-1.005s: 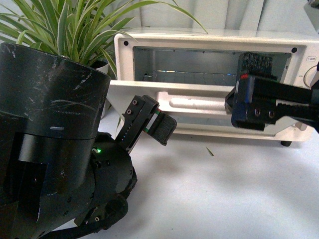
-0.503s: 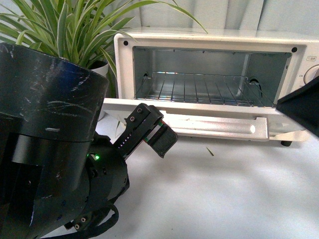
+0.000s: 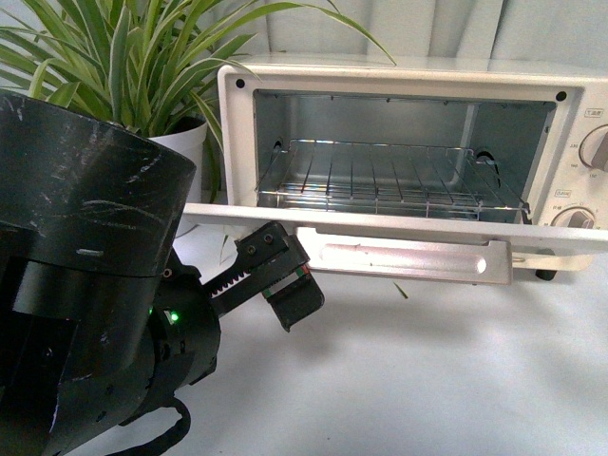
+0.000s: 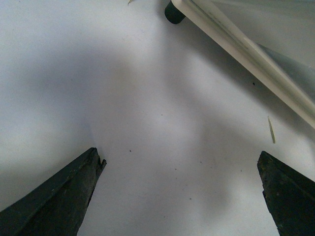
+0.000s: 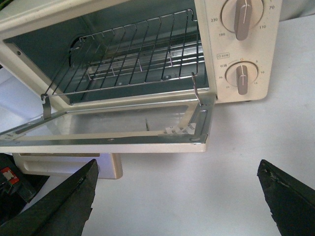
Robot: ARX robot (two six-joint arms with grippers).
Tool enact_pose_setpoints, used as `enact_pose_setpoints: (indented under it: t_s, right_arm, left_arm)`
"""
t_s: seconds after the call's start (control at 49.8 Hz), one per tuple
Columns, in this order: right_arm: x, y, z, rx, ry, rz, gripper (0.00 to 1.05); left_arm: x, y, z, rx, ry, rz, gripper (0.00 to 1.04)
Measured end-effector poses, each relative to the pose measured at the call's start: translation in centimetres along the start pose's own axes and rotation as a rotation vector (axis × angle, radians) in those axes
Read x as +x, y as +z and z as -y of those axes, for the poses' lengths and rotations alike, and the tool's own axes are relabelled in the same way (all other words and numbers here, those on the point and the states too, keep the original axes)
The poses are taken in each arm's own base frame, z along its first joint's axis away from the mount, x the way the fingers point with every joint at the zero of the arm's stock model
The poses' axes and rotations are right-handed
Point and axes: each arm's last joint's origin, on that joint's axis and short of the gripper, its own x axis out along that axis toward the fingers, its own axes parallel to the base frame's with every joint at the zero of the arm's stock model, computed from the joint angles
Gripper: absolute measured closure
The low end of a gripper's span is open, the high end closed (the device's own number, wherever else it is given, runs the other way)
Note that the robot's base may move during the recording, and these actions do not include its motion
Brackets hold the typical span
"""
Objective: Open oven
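Observation:
The cream-white oven [image 3: 237,123] stands at the back of the white table with its door [image 3: 228,213] folded partly down. The silver bar handle [image 3: 404,258] runs along the door's front edge, and the wire rack [image 3: 389,180] shows inside. Two round knobs [image 3: 597,147] sit on its right side. My left gripper [image 3: 285,275] is open and empty, low on the table just in front of the door's left end. In the right wrist view the oven [image 5: 206,29], its lowered door [image 5: 128,140] and the knobs [image 5: 241,17] show. My right gripper [image 5: 177,196] is open and empty, out of the front view.
A leafy potted plant [image 3: 142,66] in a white pot stands left of the oven. My left arm's black body [image 3: 76,285] fills the near left. A black oven foot [image 4: 173,12] and a small green leaf scrap [image 4: 271,130] show in the left wrist view.
The right gripper, which was at the handle with the door partly down, has drawn away out of the front view. The door has dropped further open. The left gripper lowered slightly.

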Motion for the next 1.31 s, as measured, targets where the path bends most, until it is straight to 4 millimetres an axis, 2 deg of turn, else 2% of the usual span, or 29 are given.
enact_pose_setpoints:
  t_s: [0.241,1.045,1.307]
  right_arm:
    - [0.0,-0.8,0.7,0.008,-0.016,-0.021,0.09]
    - [-0.1,-1.7,1.4,0.025,-0.020,-0.039,0.09]
    - [-0.5,-2.6,2.1,0.037,-0.021,-0.045,0.09]
  left_arm:
    - [-0.1,-0.3,-0.1,0.115,0.045,0.021,0.07]
    - [-1.0,-2.3,-1.1,0.680,0.179,0.057,0.07]
    - [-2.6,-2.4,-1.4,0.830,0.169,0.095,0.07]
